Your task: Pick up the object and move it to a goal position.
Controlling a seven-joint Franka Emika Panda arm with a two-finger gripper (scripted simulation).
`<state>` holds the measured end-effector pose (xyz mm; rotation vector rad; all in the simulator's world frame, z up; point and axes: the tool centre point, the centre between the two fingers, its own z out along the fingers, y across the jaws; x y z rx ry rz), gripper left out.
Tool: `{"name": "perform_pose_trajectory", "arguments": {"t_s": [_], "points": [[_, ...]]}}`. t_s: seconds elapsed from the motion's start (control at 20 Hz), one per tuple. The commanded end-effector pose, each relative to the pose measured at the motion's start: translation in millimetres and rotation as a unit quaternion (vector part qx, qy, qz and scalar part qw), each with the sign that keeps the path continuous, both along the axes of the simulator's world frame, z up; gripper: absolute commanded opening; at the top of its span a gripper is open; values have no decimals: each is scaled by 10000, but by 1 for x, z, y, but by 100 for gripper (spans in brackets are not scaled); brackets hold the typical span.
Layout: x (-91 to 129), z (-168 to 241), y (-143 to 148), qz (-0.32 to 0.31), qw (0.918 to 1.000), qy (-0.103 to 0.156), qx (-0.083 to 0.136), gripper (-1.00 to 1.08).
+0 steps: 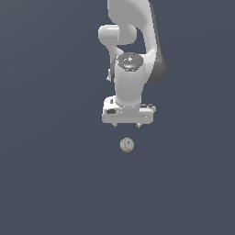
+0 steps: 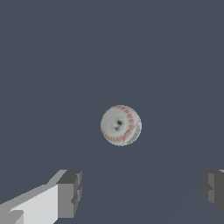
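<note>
A small whitish-grey ball (image 1: 127, 145) with faint red stitch marks lies on the dark grey floor, just in front of the white arm in the exterior view. It also shows in the wrist view (image 2: 120, 125), well apart from the fingers. My gripper (image 1: 126, 125) hangs above the floor just behind the ball, its short fingertips pointing down. In the wrist view the gripper (image 2: 142, 192) is open and empty, with one finger (image 2: 65, 194) and the other finger (image 2: 214, 188) spread wide. The ball is much narrower than the gap.
The dark grey floor (image 1: 55, 174) spreads all around. The white arm (image 1: 131, 55) rises behind the gripper toward the top of the exterior view.
</note>
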<state>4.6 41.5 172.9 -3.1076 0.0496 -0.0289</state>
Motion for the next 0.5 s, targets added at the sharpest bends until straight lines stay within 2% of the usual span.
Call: {"name": "perform_pose_trajectory", "arguments": {"t_s": [0.0, 0.45], "points": [[1, -2, 0, -98, 10000, 8, 1, 100], [5, -14, 2, -814, 9967, 52, 5, 100]]}}
